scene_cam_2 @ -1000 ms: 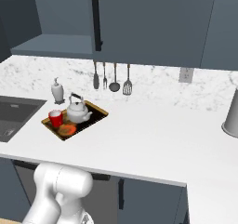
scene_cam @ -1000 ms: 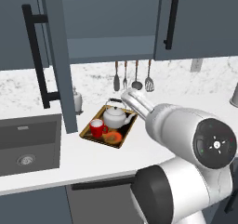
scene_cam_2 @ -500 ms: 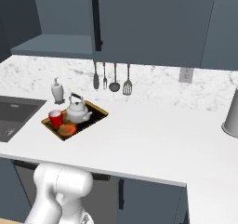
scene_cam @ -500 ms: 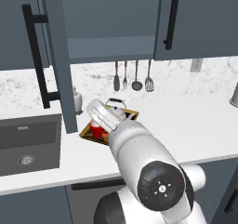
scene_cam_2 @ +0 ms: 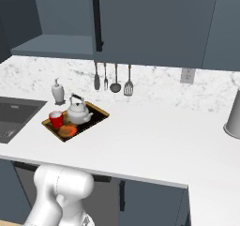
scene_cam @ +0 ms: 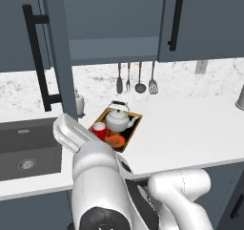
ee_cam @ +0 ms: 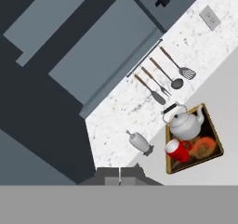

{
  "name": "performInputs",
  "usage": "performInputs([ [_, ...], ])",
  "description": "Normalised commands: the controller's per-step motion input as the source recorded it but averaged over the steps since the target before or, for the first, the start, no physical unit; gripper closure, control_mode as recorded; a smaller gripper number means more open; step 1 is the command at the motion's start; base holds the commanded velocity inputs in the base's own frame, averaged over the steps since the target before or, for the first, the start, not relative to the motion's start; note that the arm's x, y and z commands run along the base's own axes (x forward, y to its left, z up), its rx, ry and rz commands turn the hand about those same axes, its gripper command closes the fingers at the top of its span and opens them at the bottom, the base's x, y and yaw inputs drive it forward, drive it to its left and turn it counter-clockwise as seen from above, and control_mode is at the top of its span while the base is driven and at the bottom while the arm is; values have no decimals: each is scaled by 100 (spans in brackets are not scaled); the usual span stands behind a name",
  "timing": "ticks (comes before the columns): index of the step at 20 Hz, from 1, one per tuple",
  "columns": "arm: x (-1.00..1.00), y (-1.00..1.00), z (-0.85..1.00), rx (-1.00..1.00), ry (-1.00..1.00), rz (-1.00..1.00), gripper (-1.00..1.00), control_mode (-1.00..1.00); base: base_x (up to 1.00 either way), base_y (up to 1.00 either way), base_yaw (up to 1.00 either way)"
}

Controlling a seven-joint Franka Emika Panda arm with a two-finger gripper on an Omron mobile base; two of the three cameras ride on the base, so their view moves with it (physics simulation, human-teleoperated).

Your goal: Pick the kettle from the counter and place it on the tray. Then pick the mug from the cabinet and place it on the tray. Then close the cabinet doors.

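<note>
Left base view: red mug [scene_cam: 99, 129] and silvery kettle [scene_cam: 118, 120] sit touching on the tray [scene_cam: 136, 120], which we see on the counter [scene_cam: 190, 129] toward its back, just right of the sink [scene_cam: 28, 148]; the left cabinet door [scene_cam: 53, 52] stands open, the right cabinet door [scene_cam: 200, 21] is closed.

Right base view: we find the tray [scene_cam_2: 99, 112] toward the counter's [scene_cam_2: 154, 136] left end, mug [scene_cam_2: 56, 119] left of kettle [scene_cam_2: 78, 112], a dispenser bottle [scene_cam_2: 58, 91] behind them by the wall.

Hand view: our gripper [ee_cam: 120, 174] is clenched on nothing, fingertips together; kettle [ee_cam: 186, 124] and mug [ee_cam: 177, 150] rest on the tray [ee_cam: 215, 135].
</note>
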Motion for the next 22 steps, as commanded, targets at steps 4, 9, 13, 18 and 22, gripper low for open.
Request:
performInputs([
  [4,0,65,-7,0,0,-10,100,-100,0,0,0],
  [9,0,65,-2,0,0,-13,100,-100,0,0,0],
  [13,5,62,0,0,0,-15,100,-100,0,0,0],
  [18,41,64,-2,0,0,-17,100,-100,0,0,0],
  [22,91,55,-5,0,0,-21,100,-100,0,0,0],
])
